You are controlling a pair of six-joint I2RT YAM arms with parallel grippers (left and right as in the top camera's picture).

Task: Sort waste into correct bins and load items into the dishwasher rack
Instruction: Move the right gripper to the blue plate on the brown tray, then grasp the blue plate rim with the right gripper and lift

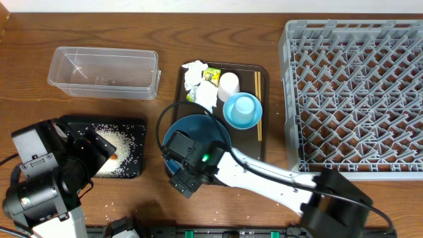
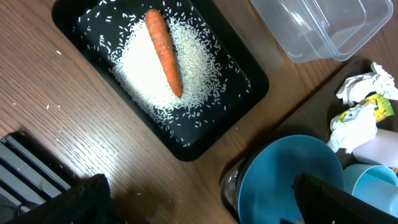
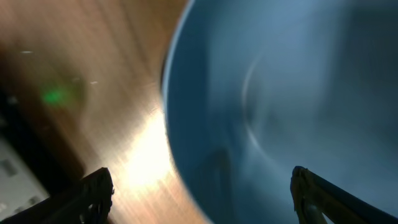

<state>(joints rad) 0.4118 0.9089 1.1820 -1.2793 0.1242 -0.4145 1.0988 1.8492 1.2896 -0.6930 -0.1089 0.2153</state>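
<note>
Dark-blue and smooth, the plate [image 2: 286, 180] is the thing at risk. The right gripper [image 3: 199, 193] stands with its fingers well apart on either side of the plate's near rim, one finger over bare wood and the other over the inside of the dish, clamped on nothing yet. If the jaws bite only the curved lip, the plate may well slip or tip as it rises. If they push before they bite, it could slide into the brown serving tray [image 1: 246, 74], whose front-left corner it already overlaps. The light-blue bowl [image 1: 242, 110] stands just beside it there. The right wrist view is blurred, so how squarely the rim sits between the fingers I cannot tell.

The left gripper [image 2: 208, 202] hangs nearby with its fingers spread and holding nothing, close enough that the two arms could foul one another.

The black tray [image 2: 252, 93] holds a heap of white rice [image 2: 143, 68] with the carrot [image 2: 165, 50] lying across it (a few grains lie loose on the wood around it). The clear plastic container [image 2: 323, 31] shows nothing inside. The serving tray carries the crumpled napkins [image 1: 198, 82], the green-yellow wrapper [image 1: 211, 75], the whitish-pink cup [image 1: 229, 84], the bowl and the chopsticks [image 1: 258, 106]. No dish stands in the grey dishwasher rack [image 1: 357, 92] yet.
</note>
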